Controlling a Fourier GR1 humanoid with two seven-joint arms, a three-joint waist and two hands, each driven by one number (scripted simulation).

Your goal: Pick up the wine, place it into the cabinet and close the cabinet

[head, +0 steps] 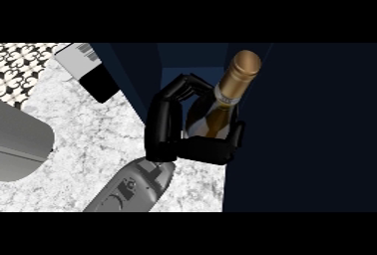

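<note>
head view: one hand (193,149), the one on the grey forearm (132,189) coming up from the bottom edge, has its fingers (173,97) and thumb curled round the wine bottle (230,92), holding it tilted with the gold-foil top pointing up and to the right, right at the front of the dark blue cabinet (309,129). can't honestly tell which hand it is, since only one shows and it sits about mid-frame. off to the left on the speckled white counter (81,129) there's a grey rounded thing (18,144) cut off by the edge, and a white and black box (88,69) up near the patterned wall tiles (22,64).
</note>
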